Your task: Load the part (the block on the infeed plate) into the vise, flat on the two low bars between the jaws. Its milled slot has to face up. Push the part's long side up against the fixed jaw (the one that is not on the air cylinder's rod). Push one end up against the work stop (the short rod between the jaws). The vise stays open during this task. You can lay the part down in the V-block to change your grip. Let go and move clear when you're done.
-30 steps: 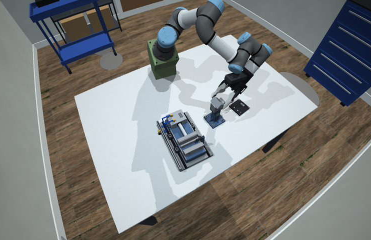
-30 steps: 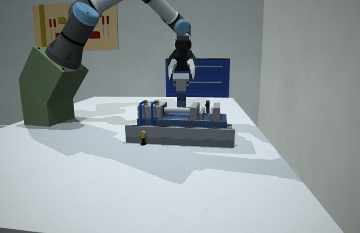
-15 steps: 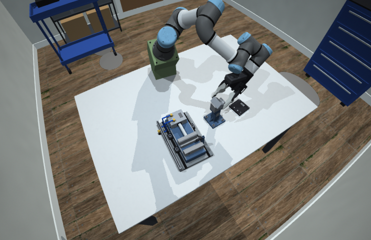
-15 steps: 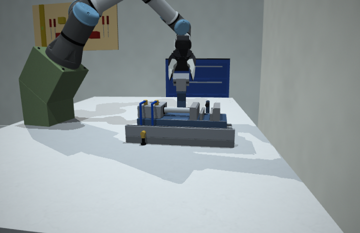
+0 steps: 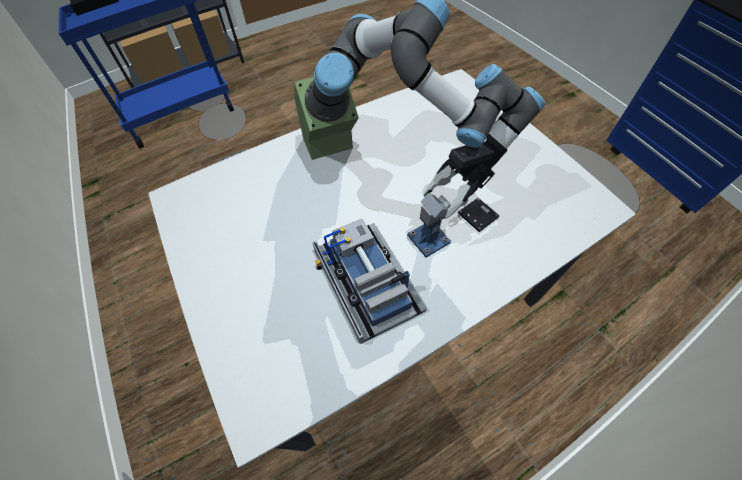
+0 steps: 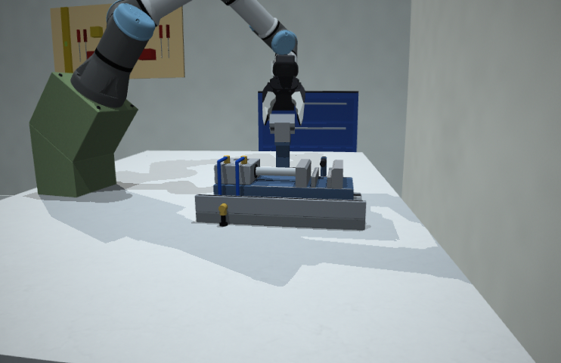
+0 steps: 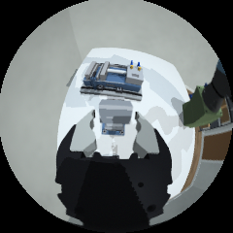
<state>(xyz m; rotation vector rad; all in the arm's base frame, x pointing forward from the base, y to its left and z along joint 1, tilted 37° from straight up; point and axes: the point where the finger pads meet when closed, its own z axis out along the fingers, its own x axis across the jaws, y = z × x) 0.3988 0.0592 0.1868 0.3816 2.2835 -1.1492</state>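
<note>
The grey part [image 5: 434, 202] [image 6: 282, 118] [image 7: 116, 107] lies in the V-block on top of the blue stand [image 5: 432, 240] [image 6: 282, 154]. Its slot cannot be made out. My gripper [image 5: 438, 204] [image 6: 283, 124] [image 7: 115, 111] is partly open. Its fingers stand on both sides of the part, with a gap at each side in the wrist view. The vise is open. Its moving jaw [image 5: 374, 277] [image 6: 303, 173] is on the cylinder's rod [image 5: 364, 258] [image 6: 275, 171], facing the fixed jaw [image 5: 387, 297] [image 6: 336, 173]. No part is between the jaws. The work stop [image 5: 399, 279] is at the jaws' side.
The black infeed plate [image 5: 478, 215] carries no part and lies beside the stand, under the gripper side. Blue air hoses [image 5: 329, 243] [image 6: 237, 176] rise at the cylinder end of the vise. The green robot base [image 5: 326, 135] [image 6: 75, 141] [image 7: 198, 109] stands at the table's back edge.
</note>
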